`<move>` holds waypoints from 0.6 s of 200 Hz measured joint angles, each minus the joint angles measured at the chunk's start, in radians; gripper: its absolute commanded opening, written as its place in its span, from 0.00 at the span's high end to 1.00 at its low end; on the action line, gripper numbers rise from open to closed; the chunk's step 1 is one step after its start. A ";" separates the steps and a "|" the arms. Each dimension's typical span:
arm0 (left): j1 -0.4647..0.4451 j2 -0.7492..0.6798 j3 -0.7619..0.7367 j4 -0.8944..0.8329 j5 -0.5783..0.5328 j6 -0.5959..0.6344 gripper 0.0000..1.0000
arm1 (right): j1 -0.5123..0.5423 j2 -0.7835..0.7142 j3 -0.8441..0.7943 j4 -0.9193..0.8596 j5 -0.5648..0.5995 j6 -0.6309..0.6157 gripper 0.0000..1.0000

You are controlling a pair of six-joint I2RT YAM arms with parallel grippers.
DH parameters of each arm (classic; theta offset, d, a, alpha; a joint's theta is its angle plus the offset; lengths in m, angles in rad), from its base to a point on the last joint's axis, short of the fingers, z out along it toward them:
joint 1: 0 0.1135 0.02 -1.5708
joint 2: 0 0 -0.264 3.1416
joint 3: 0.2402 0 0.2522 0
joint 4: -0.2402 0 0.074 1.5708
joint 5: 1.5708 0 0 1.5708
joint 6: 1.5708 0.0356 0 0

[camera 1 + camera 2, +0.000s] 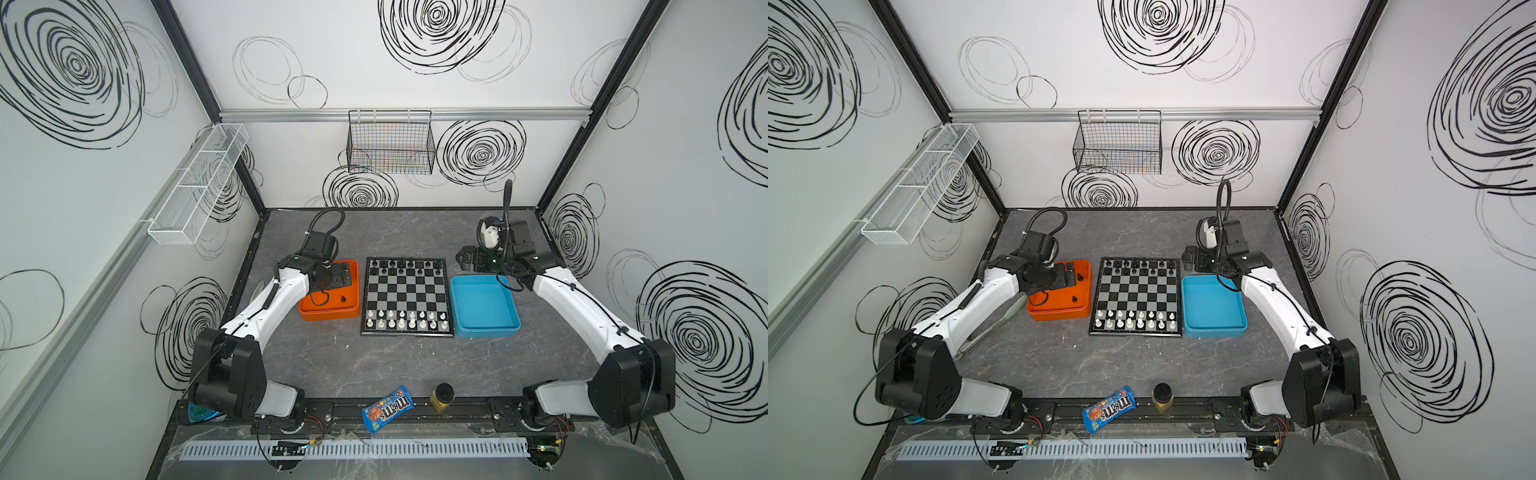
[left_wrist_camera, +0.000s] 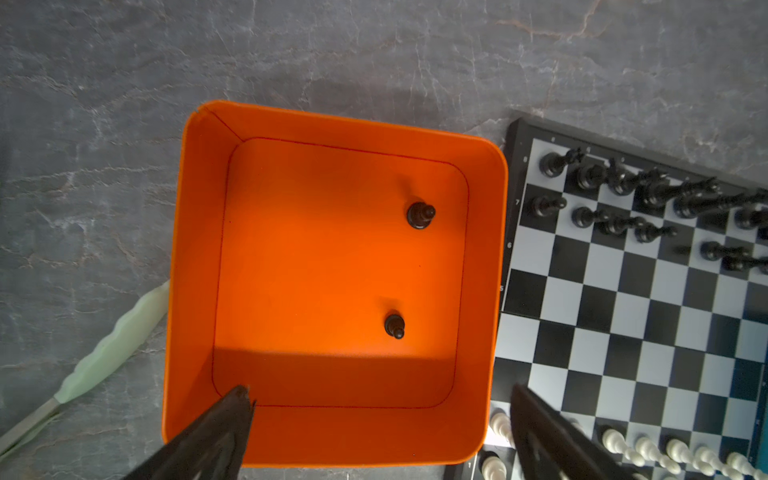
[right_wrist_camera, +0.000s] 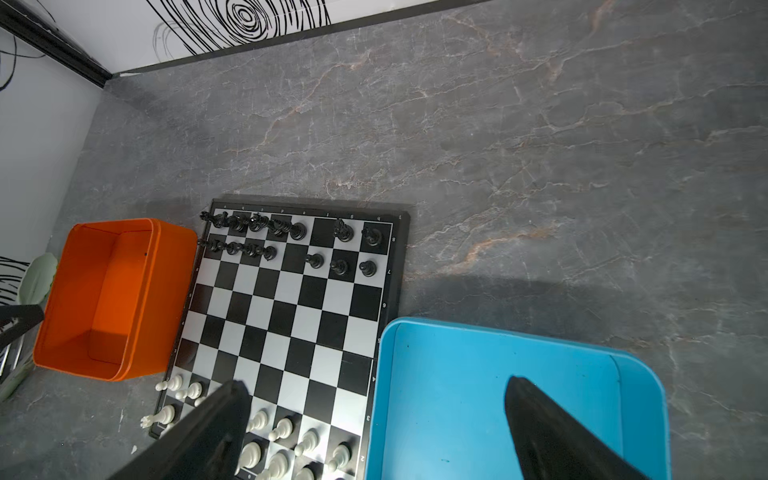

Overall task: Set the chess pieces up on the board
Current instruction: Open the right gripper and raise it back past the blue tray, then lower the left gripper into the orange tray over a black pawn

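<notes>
Top views: the board (image 1: 405, 296) sits mid-table, with the orange tray (image 1: 328, 316) on its left and the blue tray (image 1: 486, 330) on its right. White chess pieces (image 1: 401, 322) fill the near rows and black ones (image 1: 405, 266) line the far rows. The left gripper (image 1: 337, 277) hangs over the orange tray. The right gripper (image 1: 468, 259) sits beyond the blue tray.

Left wrist: way clearer here, a far black piece (image 2: 420, 215) and a near black piece (image 2: 395, 326) stand in the tray, jaws wide apart and empty above them.

Right wrist: this claw's spread wide and empty too. The blue tray's bare, and two gaps show in the black rows.

Looks nearly done to me. Next up is dropping the left claw dead-centre over one tiny piece.
</notes>
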 measured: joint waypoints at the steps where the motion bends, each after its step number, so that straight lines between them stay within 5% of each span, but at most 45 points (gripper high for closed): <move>1: -0.002 0.001 0.000 0.000 -0.001 0.000 0.03 | 0.000 0.000 -0.001 0.001 -0.001 -0.001 0.00; 120: -0.062 0.164 -0.006 0.039 -0.067 -0.060 0.15 | -0.018 0.010 -0.063 0.053 -0.057 -0.047 0.04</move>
